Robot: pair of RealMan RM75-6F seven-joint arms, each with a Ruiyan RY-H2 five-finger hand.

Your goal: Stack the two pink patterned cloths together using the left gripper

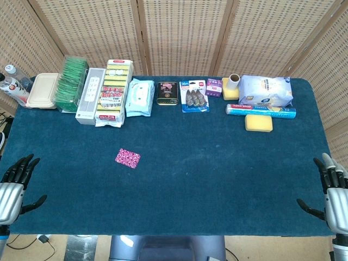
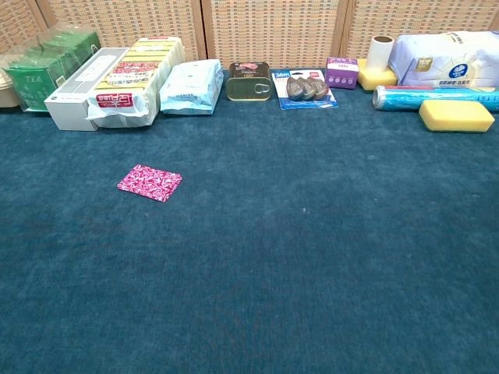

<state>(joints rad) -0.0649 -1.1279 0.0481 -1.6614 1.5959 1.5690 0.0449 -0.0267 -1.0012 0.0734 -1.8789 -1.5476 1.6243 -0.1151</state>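
Only one pink cloth [image 1: 128, 158] shows, lying alone at ten o'clock on the blue table [image 1: 217, 179], so perhaps already stacked; left hand [image 1: 16, 185] and right hand [image 1: 331, 187] released, empty, well apart.

On the blue felt-covered table [image 1: 217, 179], the folded pink patterned cloth [image 1: 128, 158] lies left of centre, well in front of the back row; my left hand [image 1: 15, 185] and right hand [image 1: 333, 187] flank the near edge.

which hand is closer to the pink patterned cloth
Left. The left hand hovers at the table's near left edge, fairly near the pink patterned cloth; the right hand is far across at the right edge.
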